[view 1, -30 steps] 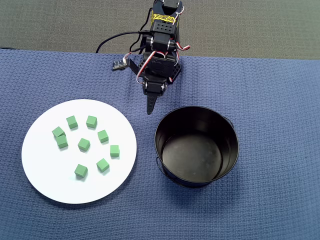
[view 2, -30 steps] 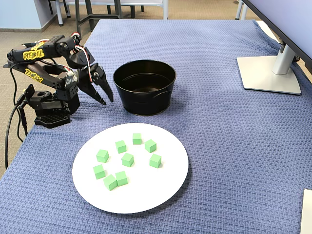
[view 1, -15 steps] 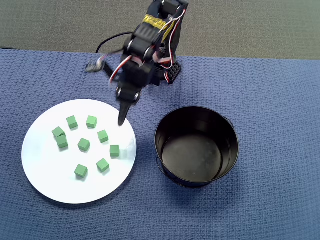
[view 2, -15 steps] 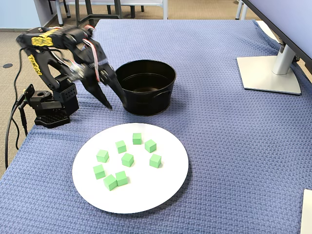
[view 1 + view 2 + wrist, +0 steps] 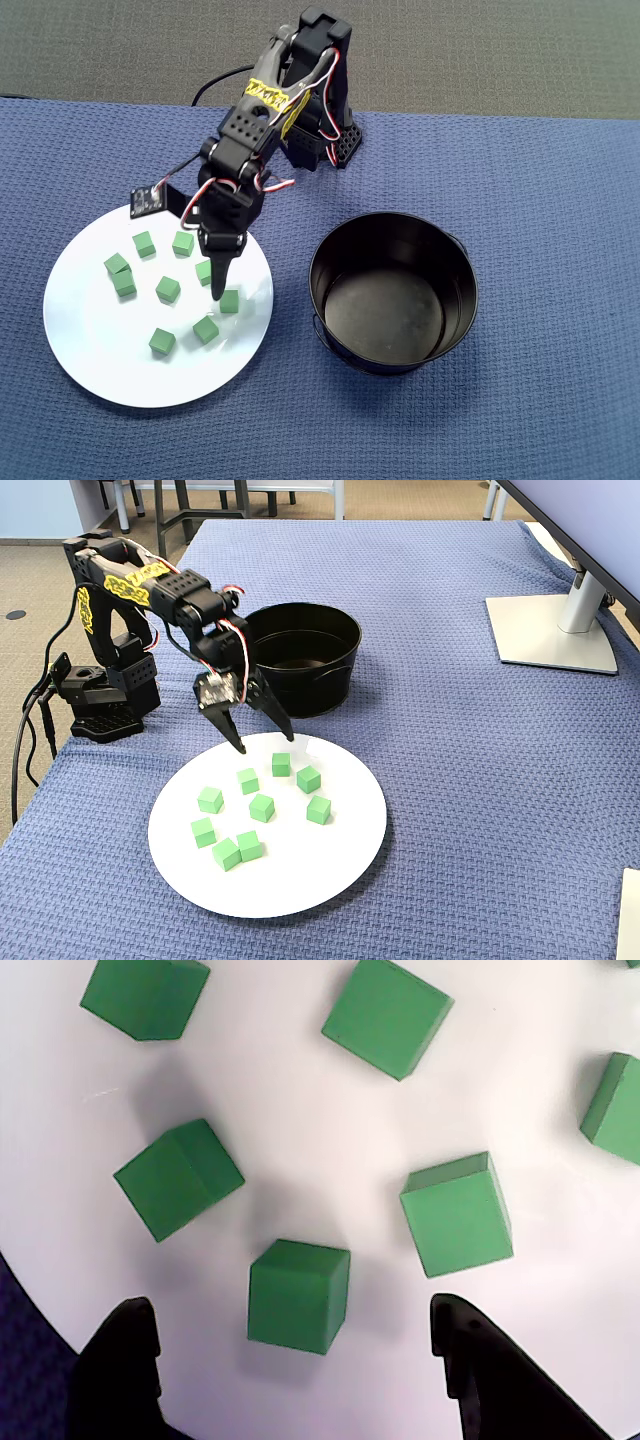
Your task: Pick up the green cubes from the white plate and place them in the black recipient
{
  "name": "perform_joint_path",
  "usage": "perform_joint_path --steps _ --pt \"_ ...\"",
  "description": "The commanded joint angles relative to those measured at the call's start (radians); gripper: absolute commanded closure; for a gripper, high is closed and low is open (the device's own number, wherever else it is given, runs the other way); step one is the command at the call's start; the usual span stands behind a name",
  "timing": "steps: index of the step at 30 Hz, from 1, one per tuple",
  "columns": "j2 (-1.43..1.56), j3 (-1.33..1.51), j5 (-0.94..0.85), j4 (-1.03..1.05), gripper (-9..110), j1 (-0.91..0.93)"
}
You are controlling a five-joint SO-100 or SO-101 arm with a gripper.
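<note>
Since a second ago, the arm has swung away from the black pot (image 5: pixel 392 294) and come down over the white plate (image 5: pixel 90 350). Now the gripper (image 5: pixel 258 734) hangs low above the plate's far edge, near the pot side. Its two black fingers are spread wide apart, and nothing is held between them.

From the wrist camera, one green cube (image 5: pixel 298 1295) sits right between the two finger tips, a little ahead of them. Another cube (image 5: pixel 457 1214) lies just beside it, close to the right finger. More cubes are spread out further on.

All the green cubes (image 5: pixel 167 289) are on the plate. I can count nine from above. None of them has been lifted.

The pot stands on the blue cloth (image 5: pixel 550 200) next to the plate, not touching it. From above, its inside looks bare, with no green in it.

So the job has only just begun. My guess is that the first grab is about to happen. Every cube has yet to go into the pot, one by one.
</note>
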Motion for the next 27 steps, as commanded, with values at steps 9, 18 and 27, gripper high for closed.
perform_joint_path --steps 9,18,27 --pt "-0.143 -0.147 0.077 -0.002 63 -0.094" --pt "-0.117 -0.078 0.15 -0.023 65 -0.147" --pt "-0.161 -0.074 0.143 -0.054 66 -0.14"
